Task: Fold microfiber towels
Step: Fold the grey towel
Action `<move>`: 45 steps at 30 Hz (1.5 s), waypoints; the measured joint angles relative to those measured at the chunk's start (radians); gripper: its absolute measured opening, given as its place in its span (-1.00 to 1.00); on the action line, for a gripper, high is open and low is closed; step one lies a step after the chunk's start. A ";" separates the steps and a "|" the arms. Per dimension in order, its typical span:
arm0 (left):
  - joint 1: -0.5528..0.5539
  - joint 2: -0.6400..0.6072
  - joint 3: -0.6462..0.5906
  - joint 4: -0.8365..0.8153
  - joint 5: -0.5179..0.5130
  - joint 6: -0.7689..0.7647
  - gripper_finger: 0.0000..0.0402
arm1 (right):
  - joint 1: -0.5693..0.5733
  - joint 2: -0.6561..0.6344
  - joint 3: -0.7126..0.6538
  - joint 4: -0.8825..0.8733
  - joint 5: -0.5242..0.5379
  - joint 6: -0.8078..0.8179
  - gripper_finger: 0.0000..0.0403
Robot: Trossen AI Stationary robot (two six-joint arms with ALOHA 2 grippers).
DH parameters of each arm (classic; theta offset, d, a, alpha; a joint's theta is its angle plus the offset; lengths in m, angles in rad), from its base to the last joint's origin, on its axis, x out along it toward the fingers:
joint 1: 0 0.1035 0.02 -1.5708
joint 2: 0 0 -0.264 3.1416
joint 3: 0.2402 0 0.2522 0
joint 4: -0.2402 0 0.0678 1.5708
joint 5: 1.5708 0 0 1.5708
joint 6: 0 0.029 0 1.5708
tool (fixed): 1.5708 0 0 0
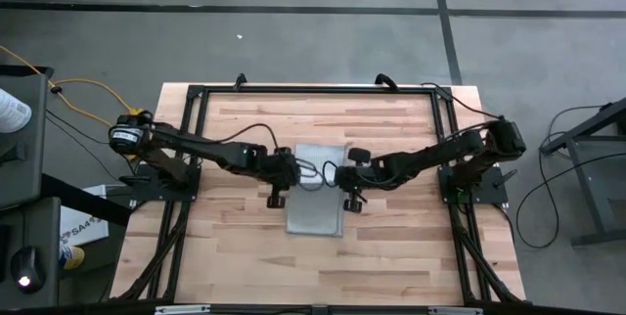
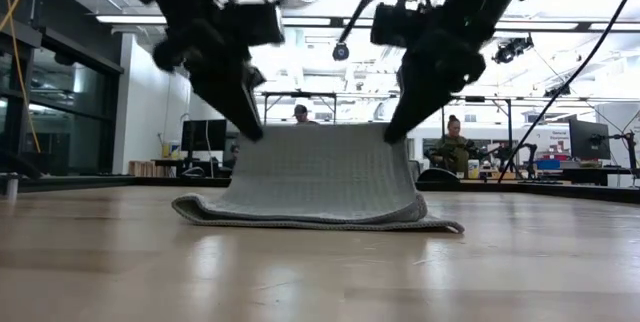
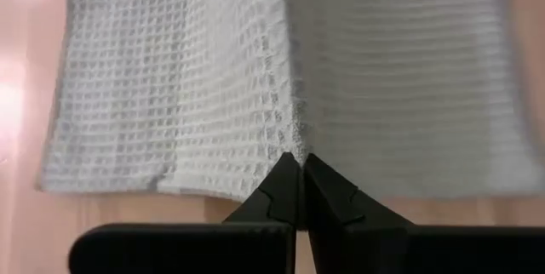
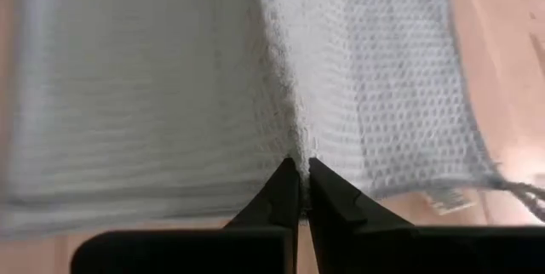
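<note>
The light grey-blue microfiber towel lies mid-table, raised into a ridge between my two grippers. In the low view its near part slopes up from the near edge, which rests on the wood. The far part lies on the table behind the ridge, with a small white tag at its right edge. My left gripper is shut on the towel's left side, my right gripper on its right side. My left gripper pinches the towel's left side edge between its two fingers, part-way along it. It comes slanting down from the table's left. The cloth rises to the fingers as a ridge, with its near and far ends on the table. My right gripper pinches the towel's right side edge between its two fingers, opposite the left one. It comes slanting down from the table's right. The cloth between the two grippers hangs nearly straight, sagging slightly.
A black frame runs around the wooden tabletop. Bare wood lies in front of and beside the towel. People sit at desks in the room beyond the far edge.
</note>
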 joint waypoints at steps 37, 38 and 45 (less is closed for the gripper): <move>-0.352 -0.045 0.403 -0.375 -0.332 -0.155 -0.99 | 0.359 -0.278 -0.001 0.087 0.226 0.113 -0.98; -0.352 -0.045 0.403 -0.376 -0.334 -0.158 -0.99 | 0.364 -0.289 0.000 0.098 0.239 0.111 -0.98; -0.365 -0.045 0.405 -0.364 -0.338 -0.206 -0.99 | 0.394 -0.336 0.001 0.129 0.235 0.124 -0.98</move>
